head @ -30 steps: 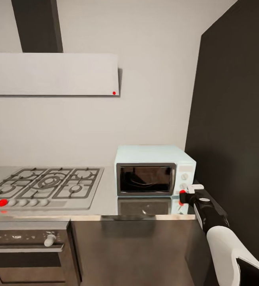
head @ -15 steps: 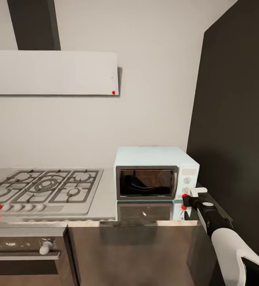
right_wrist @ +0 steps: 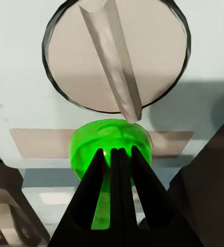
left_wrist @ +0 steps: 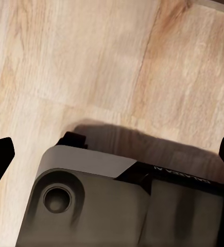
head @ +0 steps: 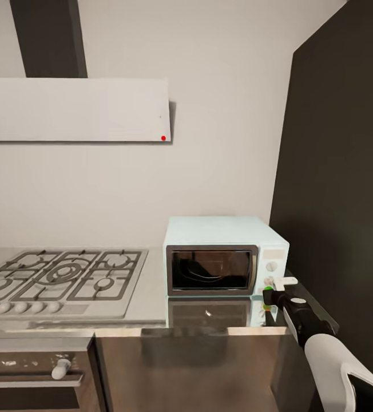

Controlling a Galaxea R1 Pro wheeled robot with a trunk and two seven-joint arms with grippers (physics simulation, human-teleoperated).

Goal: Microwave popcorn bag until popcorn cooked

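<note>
Fingers of the right gripper [right_wrist: 115, 159] pressed together against a glossy green button [right_wrist: 110, 141] below the microwave's [head: 223, 252] round ridged knob [right_wrist: 116, 54]; left gripper [left_wrist: 112, 154] spread

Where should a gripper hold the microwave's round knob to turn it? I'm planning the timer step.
Grip the raised bar across the knob, coming straight at the microwave front, fingers either side of the bar. The dial face is flat; only that ridge gives purchase.
</note>
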